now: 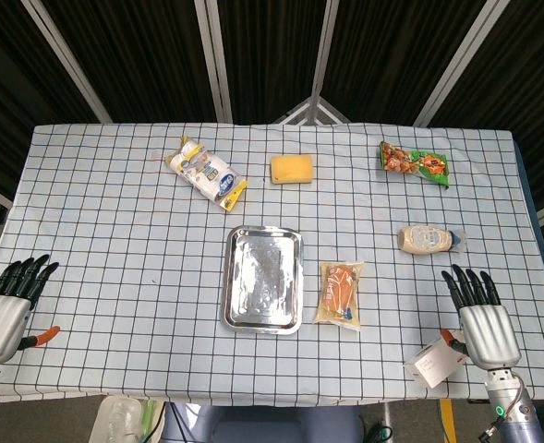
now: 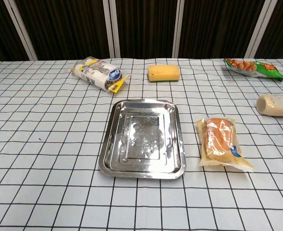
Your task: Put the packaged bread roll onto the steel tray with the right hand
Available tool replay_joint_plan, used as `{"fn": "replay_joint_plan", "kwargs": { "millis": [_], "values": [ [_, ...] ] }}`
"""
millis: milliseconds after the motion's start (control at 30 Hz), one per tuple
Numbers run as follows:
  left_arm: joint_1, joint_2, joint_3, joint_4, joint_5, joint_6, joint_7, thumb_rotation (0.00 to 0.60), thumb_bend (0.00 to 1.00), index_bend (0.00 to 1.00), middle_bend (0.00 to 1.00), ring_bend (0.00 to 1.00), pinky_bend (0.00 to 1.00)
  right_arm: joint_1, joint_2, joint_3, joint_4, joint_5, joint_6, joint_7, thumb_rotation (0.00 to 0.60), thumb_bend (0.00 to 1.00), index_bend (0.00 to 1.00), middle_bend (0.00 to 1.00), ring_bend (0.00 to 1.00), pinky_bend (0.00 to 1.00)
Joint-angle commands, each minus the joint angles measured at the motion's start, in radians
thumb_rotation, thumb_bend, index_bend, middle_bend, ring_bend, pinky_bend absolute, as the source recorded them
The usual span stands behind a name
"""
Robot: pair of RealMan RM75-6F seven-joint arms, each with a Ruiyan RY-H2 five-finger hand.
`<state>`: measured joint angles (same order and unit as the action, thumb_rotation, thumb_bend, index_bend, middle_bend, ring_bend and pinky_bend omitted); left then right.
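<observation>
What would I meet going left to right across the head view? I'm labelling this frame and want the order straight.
left hand → blue-and-yellow packet → steel tray → yellow sponge → packaged bread roll → mayonnaise bottle → right hand

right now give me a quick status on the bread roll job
Both robot hands open, left, right, at near table edge. Packaged bread roll untouched, flat beside steel tray, on its right-hand side. Tray holds nothing. Nothing between right robot hand and roll.
</observation>
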<state>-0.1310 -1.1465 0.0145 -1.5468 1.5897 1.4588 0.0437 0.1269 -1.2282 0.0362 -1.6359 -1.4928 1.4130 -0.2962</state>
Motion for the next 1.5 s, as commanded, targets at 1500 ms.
{"fn": "replay_joint_plan", "kwargs": {
  "millis": [1500],
  "values": [
    [-0.029,-0.003,-0.016,0.008,-0.033,-0.046,-0.025,0.6,0.04,0.0,0.0,0.0,0.0,0.313,-0.293,0.084,-0.026,0.345,-0.393,-0.44,0.6,0.26,0.0,0.0,0.0,0.01]
  ]
}}
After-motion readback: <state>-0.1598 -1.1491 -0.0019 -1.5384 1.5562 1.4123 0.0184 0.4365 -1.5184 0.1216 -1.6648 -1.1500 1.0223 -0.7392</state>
